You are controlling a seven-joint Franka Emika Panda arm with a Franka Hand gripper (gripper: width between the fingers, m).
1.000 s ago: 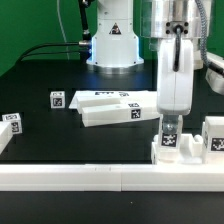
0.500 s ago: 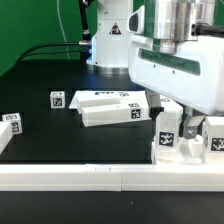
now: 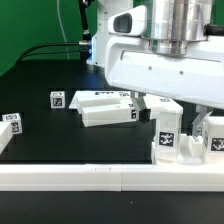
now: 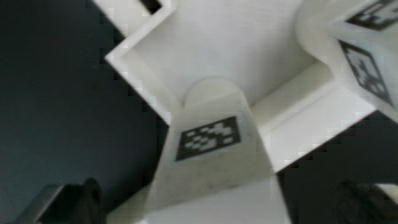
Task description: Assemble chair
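Note:
The chair is in loose white tagged parts. A boxy seat frame [image 3: 190,147] stands at the exterior view's right, against the front rail. A leg [image 3: 168,127] stands upright on it, tag facing the camera. My gripper [image 3: 171,107] hangs directly over the leg and is open. In the wrist view the leg [image 4: 210,140] runs up between my two dark fingertips [image 4: 71,203], with a gap on each side, and my gripper [image 4: 217,205] holds nothing. The seat frame [image 4: 294,70] lies beyond it. Flat pegged bars [image 3: 105,108] lie mid-table.
A long plain white rail [image 3: 90,178] runs along the front edge. A small tagged cube [image 3: 57,99] sits left of the bars. Another tagged part [image 3: 10,122] lies at the far left. The robot's base [image 3: 112,45] stands behind.
The jaws have opened and let go of the leg, which stays upright on the seat frame. The hand has turned, so its broad side now faces the exterior camera.

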